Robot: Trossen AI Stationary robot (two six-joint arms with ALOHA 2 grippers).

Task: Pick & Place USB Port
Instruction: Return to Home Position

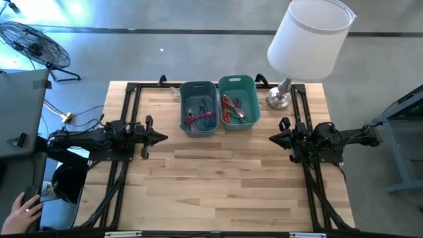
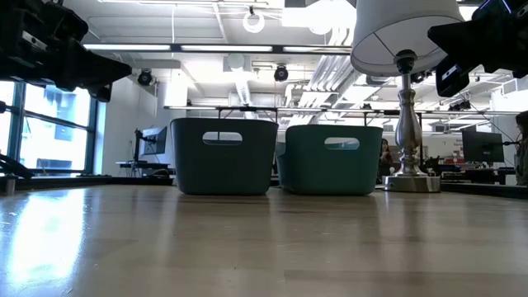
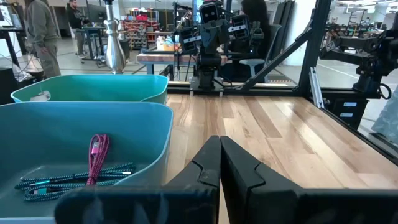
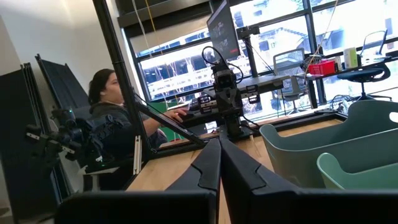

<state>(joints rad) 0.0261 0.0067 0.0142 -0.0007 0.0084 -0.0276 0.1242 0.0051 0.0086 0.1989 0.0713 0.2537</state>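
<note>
fingers (image 3: pixel 208 168) together: left gripper (image 1: pixel 163 137), right gripper (image 1: pixel 271 138)

The light wooden plank tabletop (image 1: pixel 225 178) carries a blue bin (image 1: pixel 198 84) and a green bin (image 1: pixel 238 79), side by side and almost touching, near its far edge. Just beside the green bin, a white-shaded table lamp (image 1: pixel 309 36) stands on its silver foot. Black frame rails (image 1: pixel 125 112) run along both side edges.
</note>
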